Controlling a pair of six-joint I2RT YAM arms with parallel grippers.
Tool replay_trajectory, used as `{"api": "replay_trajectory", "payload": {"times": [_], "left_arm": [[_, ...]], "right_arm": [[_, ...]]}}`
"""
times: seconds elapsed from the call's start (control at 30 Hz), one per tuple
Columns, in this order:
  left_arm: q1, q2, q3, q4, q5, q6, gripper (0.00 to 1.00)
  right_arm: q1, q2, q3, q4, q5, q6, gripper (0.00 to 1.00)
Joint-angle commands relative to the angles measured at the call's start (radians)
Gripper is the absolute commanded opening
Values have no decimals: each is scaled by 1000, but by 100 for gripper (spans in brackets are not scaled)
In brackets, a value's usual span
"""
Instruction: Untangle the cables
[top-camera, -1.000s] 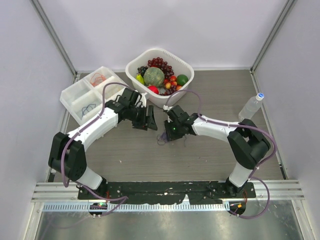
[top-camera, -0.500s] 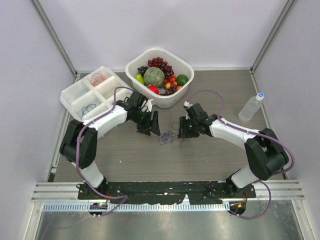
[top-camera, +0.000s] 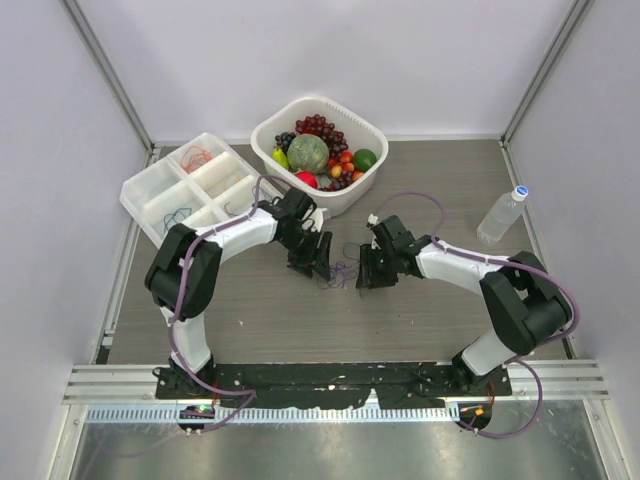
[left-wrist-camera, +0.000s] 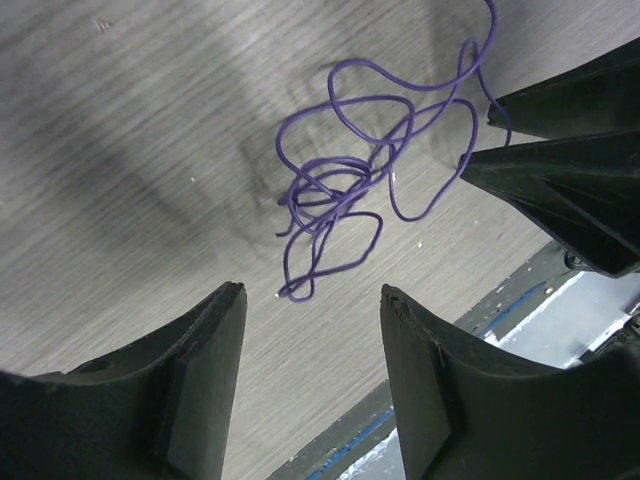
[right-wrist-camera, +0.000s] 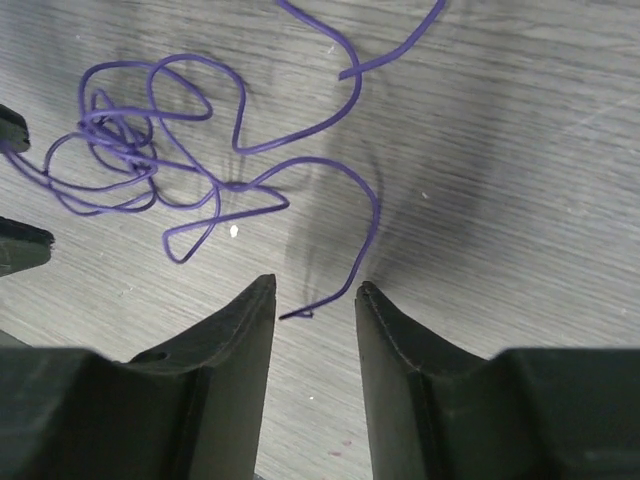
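Observation:
A tangle of thin purple cable (top-camera: 338, 273) lies on the wooden table between my two grippers. In the left wrist view the tangle (left-wrist-camera: 340, 190) lies just beyond my open left gripper (left-wrist-camera: 312, 290), which holds nothing. The right gripper's dark fingers (left-wrist-camera: 560, 170) show on its far side. In the right wrist view the knotted part (right-wrist-camera: 140, 165) lies to the left. A loose cable end (right-wrist-camera: 300, 313) lies between the tips of my right gripper (right-wrist-camera: 315, 290), whose jaws stand a little apart. In the top view the left gripper (top-camera: 312, 262) and right gripper (top-camera: 365, 272) flank the tangle.
A white basket (top-camera: 372, 128) of fruit stands at the back centre. A white divided tray (top-camera: 140, 185) at the back left holds an orange-red wire (top-camera: 195, 156) and a dark wire (top-camera: 178, 216). A water bottle (top-camera: 500, 213) stands at the right.
My left gripper has moved right and nearer, up to the tangle. My right gripper drew back to the right off the tangle, then came back in a little.

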Motion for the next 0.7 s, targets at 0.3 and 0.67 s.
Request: {"api": "replay_trajectory", "payload": {"times": [0.3, 0.67], "left_arm": [[1, 38, 97, -18, 65, 136, 57], [1, -5, 42, 10, 52, 140, 14]], "right_arm": [[5, 10, 16, 54, 32, 44, 1], [5, -71, 16, 53, 73, 53, 1]]}}
